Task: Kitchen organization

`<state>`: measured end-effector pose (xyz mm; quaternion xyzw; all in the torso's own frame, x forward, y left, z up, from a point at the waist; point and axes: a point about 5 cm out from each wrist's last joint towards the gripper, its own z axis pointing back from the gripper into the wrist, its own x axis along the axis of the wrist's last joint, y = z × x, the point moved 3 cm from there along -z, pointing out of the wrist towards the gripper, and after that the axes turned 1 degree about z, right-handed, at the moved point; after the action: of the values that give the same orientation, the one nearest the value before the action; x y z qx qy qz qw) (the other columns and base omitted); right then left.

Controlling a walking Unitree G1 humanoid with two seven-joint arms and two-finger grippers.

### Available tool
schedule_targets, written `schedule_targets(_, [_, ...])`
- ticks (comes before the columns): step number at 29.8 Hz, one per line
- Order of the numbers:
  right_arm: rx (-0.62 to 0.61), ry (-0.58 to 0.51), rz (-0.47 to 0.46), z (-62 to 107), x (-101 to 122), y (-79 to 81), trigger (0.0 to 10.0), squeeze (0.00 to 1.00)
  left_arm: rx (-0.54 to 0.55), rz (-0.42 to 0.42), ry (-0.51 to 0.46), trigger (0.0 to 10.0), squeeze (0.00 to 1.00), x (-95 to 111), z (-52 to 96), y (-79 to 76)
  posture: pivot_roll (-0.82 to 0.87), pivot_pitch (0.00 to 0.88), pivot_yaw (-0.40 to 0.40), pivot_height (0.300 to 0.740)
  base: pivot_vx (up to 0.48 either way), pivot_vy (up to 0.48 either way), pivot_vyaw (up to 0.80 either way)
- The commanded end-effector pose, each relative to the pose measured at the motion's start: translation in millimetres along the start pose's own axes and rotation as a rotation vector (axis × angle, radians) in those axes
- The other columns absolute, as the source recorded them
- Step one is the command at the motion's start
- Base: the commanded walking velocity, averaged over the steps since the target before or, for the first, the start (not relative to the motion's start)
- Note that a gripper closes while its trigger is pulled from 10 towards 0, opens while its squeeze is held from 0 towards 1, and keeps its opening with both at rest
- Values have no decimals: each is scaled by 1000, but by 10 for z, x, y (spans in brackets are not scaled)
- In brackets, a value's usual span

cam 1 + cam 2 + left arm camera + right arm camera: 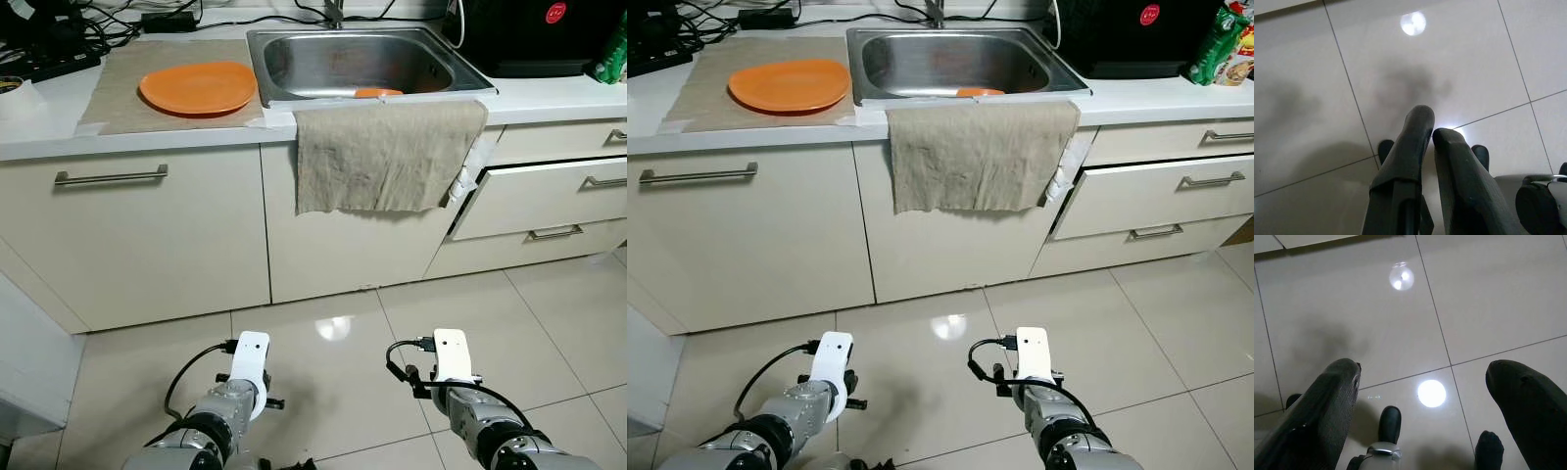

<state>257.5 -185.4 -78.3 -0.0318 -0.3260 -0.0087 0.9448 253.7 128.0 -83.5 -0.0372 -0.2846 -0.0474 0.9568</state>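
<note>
An orange plate (197, 87) lies on a beige mat on the counter, left of the steel sink (294, 59). A second orange dish (378, 93) peeks over the sink's front rim. A tan cloth (387, 155) hangs from the counter edge below the sink. Both arms hang low over the floor tiles, well short of the cabinets. My left gripper (1430, 129) is shut with nothing in it. My right gripper (1422, 377) is open and holds nothing.
Cream cabinets run under the counter; a drawer (544, 196) right of the cloth stands slightly pulled out. A black appliance (534, 34) and a green packet (614, 54) sit at the counter's right end, cables (59, 39) at the back left. Glossy tiled floor (333, 372) lies ahead.
</note>
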Motion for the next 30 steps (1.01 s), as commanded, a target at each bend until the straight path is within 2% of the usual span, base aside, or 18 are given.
schedule_targets(1, [-7, 2, -8, 3, -22, -29, 10000, 0, 3, 0, 15, 10000, 0, -57, 0, 3, 10, 12, -20, 740, 0, 0, 0])
schedule_targets(11, [-13, 18, 31, 12, -84, -105, 10000, 0, -11, 15, 11, 10000, 0, -52, -4, -55, 15, 0, -52, 740, 0, 0, 0])
schedule_targets(21, [9, 9, 52, 7, -52, -34, 10000, 0, 24, 42, 22, 10000, 0, -101, 7, 79, 21, 0, -46, 740, 0, 0, 0])
schedule_targets(23, [10, 11, 50, 7, -64, -17, 10000, 0, 33, 71, 23, 10000, 0, -103, 11, 121, 18, 0, -36, 740, 0, 0, 0])
schedule_targets(30, [0, 7, 5, 8, -69, -24, 10000, 0, 21, 49, 35, 10000, 0, -140, 9, 91, -2, 0, -9, 740, 0, 0, 0])
